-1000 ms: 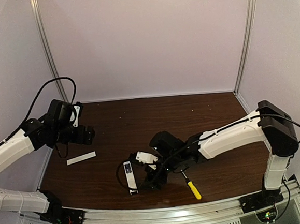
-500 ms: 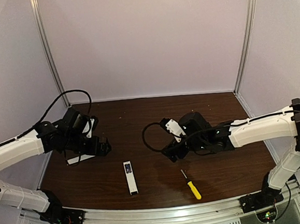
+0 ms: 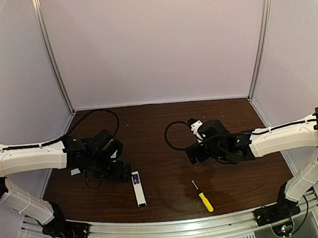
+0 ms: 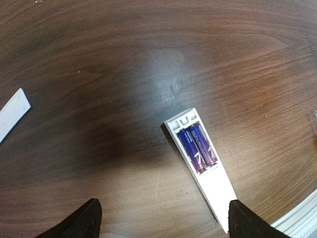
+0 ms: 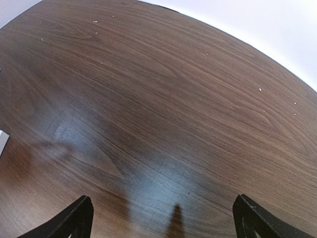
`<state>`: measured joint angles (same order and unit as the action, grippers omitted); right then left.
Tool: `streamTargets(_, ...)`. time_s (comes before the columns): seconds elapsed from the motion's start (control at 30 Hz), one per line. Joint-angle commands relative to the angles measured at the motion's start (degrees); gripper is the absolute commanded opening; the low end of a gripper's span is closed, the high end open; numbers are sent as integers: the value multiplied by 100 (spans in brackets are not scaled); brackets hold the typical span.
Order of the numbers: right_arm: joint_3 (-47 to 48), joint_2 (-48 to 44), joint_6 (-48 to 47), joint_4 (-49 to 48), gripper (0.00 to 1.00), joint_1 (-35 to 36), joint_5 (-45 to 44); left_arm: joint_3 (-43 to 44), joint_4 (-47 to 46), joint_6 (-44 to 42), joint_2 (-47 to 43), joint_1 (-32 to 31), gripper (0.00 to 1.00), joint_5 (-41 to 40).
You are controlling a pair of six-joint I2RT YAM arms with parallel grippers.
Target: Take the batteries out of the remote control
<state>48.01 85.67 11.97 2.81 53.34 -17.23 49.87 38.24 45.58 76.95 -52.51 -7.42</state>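
The white remote control point(image 3: 138, 190) point(image 4: 205, 171) lies flat near the table's front edge, its compartment uncovered. Two blue-purple batteries point(image 4: 197, 148) point(image 3: 135, 179) sit side by side in that recess. My left gripper point(image 3: 121, 174) point(image 4: 161, 220) hovers just left of the remote, open, with bare wood between its fingertips point(image 4: 89, 215). My right gripper point(image 3: 194, 155) point(image 5: 161, 218) hangs over the middle of the table, open and holding nothing, well to the right of the remote.
A thin white cover strip point(image 4: 11, 115) point(image 3: 74, 171) lies left of the remote, mostly hidden under the left arm in the top view. A yellow-handled screwdriver point(image 3: 203, 197) rests front right. A metal rail point(image 3: 173, 228) runs along the near edge.
The left arm swung in from the far left to beside the remote. The right arm pulled back from the remote to mid-table, and its jaws widened.
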Motion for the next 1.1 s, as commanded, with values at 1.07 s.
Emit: streamTargets(1.07, -277, -279, 392, 32, 100, -78, -478, 343, -1063, 917, 1843, -1041, 66, 195)
